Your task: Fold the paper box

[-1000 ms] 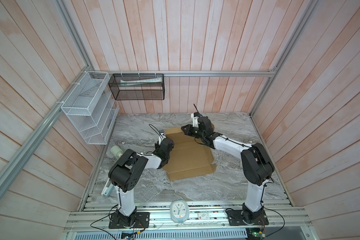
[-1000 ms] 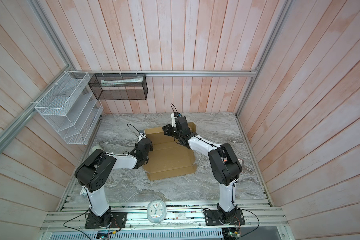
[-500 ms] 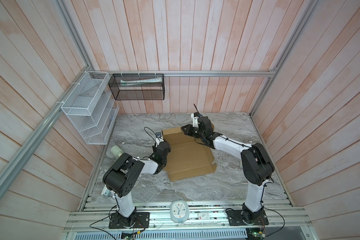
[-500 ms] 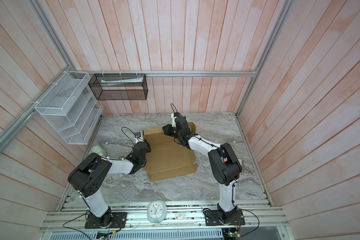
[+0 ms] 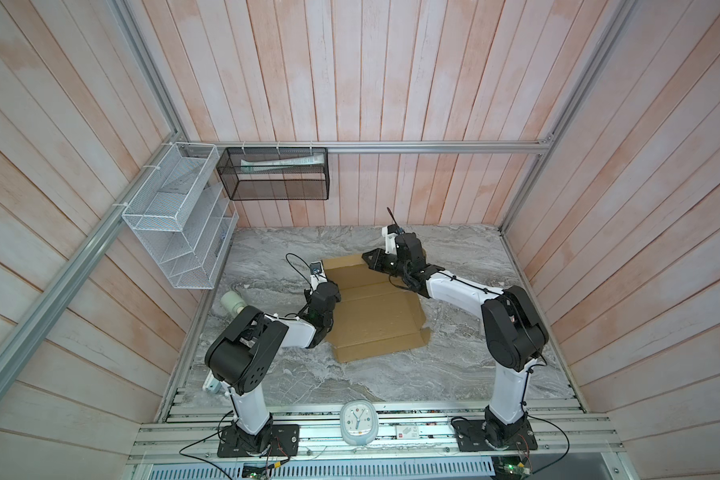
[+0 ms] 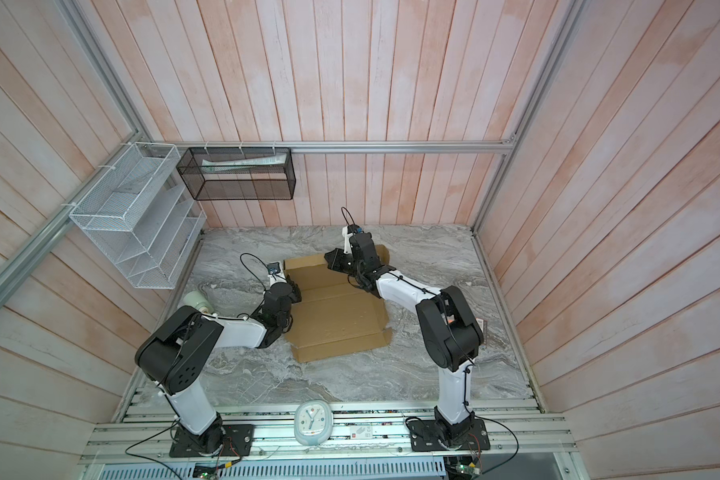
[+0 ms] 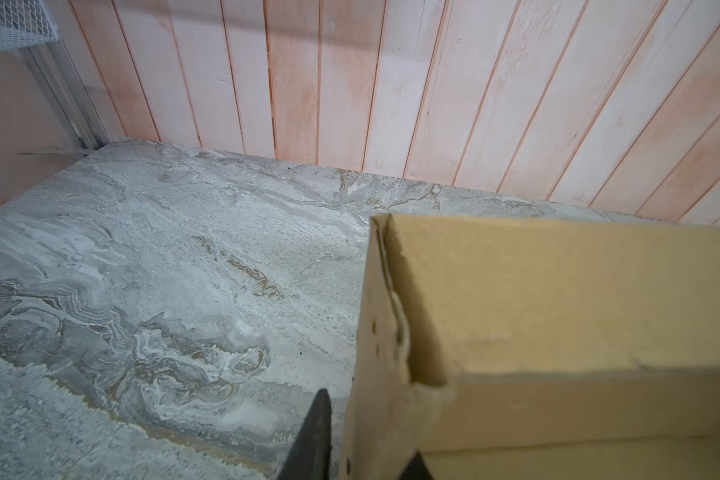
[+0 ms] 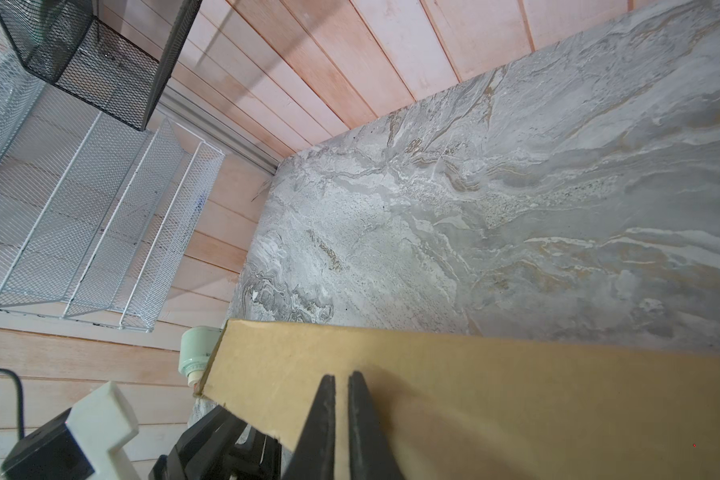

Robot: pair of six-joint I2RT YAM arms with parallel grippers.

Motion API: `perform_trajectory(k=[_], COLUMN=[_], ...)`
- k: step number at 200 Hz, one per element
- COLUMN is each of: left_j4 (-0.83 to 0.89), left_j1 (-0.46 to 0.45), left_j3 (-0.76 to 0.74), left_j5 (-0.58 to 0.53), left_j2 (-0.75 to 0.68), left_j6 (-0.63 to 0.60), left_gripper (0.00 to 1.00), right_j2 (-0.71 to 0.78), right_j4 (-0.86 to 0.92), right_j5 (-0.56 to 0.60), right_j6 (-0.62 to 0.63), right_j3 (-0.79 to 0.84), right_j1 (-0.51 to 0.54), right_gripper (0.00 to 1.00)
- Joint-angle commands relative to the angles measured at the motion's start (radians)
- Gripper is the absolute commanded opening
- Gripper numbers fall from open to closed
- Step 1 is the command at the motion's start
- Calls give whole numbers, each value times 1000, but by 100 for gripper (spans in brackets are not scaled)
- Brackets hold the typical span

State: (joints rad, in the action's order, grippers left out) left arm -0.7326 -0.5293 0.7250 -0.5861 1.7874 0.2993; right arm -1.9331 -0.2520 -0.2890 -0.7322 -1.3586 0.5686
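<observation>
Half-folded cardboard box (image 5: 375, 320) in the middle of the table (image 5: 454, 374), between both arms.
Left pincer (image 7: 368, 424) straddles the box's raised left wall (image 7: 375, 332), narrow; whether it pinches I cannot tell. Right pincer (image 8: 341, 376), fingers (image 8: 321, 415) almost together, lies against the raised far flap (image 8: 516, 395).

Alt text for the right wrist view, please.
The right pincer, fingers almost together, points across a raised brown flap of the paper box. Beyond it are the grey marble table, a white mesh rack and a black mesh basket.
</observation>
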Motion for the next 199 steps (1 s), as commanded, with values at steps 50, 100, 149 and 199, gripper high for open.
perform_trajectory(k=[50, 100, 149, 199], left_j4=[-34, -34, -37, -43], left_j1=[14, 15, 23, 25], left_j3=[5, -10, -31, -54], left_j5=[-21, -9, 6, 18], left_j2=[-22, -36, -48, -52], left_j6=[-5, 0, 10, 12], left_gripper=[11, 7, 0, 0], right_j2=[-37, -40, -24, 23], right_j4=[59, 61, 56, 44], right_j5=[5, 1, -4, -2], right_j6=[-1, 1, 8, 42], right_j3=[-20, -30, -29, -11], right_j1=[-5, -4, -4, -4], right_gripper=[11, 11, 14, 23])
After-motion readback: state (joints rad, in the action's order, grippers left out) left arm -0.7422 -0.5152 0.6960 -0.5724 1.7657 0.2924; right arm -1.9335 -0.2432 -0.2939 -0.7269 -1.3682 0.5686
